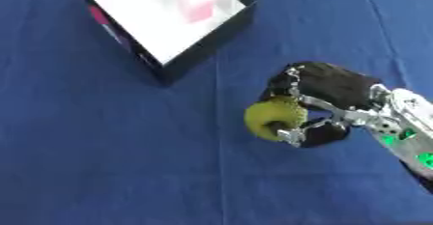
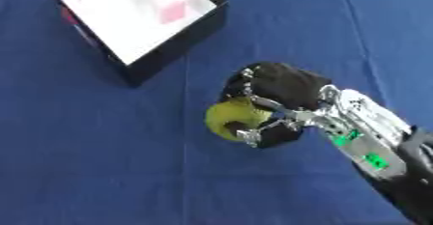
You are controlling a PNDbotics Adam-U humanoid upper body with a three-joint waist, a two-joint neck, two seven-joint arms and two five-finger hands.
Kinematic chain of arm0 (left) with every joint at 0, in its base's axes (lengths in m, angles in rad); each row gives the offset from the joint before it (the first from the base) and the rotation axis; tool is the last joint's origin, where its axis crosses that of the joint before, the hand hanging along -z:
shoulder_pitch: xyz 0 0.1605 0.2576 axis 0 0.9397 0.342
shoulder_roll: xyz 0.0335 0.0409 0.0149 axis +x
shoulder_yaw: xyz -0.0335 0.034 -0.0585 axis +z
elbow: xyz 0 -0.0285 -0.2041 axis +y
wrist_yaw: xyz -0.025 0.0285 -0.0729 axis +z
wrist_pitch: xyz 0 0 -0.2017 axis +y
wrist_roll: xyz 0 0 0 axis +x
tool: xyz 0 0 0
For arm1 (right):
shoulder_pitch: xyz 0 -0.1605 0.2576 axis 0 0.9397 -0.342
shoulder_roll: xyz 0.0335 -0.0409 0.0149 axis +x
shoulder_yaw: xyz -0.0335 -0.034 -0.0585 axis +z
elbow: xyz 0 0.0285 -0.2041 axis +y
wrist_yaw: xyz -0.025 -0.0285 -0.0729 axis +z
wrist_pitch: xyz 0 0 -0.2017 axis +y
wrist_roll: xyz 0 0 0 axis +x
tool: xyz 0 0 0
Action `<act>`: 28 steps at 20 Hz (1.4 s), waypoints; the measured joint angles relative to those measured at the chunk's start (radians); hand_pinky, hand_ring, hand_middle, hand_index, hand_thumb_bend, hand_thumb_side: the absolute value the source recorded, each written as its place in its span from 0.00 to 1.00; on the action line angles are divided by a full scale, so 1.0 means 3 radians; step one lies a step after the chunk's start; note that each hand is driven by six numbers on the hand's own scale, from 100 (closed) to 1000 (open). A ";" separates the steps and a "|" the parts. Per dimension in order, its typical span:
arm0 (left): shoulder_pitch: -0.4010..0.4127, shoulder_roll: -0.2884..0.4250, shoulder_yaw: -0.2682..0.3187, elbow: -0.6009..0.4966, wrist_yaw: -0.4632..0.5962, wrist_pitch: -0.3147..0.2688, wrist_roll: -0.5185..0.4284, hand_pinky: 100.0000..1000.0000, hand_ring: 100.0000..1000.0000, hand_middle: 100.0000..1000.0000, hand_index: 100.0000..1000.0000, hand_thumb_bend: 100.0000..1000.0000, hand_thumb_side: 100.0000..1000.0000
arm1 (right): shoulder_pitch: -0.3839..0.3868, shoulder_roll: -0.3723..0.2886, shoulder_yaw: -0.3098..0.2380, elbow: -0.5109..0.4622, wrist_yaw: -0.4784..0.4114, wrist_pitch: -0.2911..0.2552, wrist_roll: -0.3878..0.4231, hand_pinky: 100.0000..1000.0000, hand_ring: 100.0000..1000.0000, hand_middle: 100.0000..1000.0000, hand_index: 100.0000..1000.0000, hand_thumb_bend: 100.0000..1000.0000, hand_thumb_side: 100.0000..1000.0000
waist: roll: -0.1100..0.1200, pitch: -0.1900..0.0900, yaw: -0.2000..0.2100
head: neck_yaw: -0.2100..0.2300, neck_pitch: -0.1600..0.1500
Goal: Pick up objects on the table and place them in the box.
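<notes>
A blue cloth covers the surface (image 1: 101, 147) from edge to edge, with faint fold lines running across it. Near the far left corner stands the box (image 1: 182, 57), black-walled, turned cornerwise so one corner points toward the middle of the surface; its inside is white, and a blurred pink-red patch (image 1: 199, 11) shows within it, too smeared to make out. The robot's right arm comes in from the right edge, silver at the wrist with small green lights, ending in the black right hand (image 2: 283, 86) toward the middle of the surface, well apart from the box and nearer than it. Its fingers (image 1: 292, 132) are curled round a yellow-green rounded object (image 1: 267, 115), gripping it from the right side. The object is lifted off the cloth.
</notes>
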 measured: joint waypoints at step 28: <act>-0.0197 -0.0027 -0.0064 -0.0024 -0.0038 0.0007 -0.0092 0.71 0.70 0.65 0.77 0.05 0.76 | -0.2112 0.0029 -0.0653 0.0760 -0.1324 0.0869 -0.0567 0.75 0.48 0.39 0.61 0.00 0.00 | 0.0075 -0.0016 0.0631 | -0.0333 -0.0222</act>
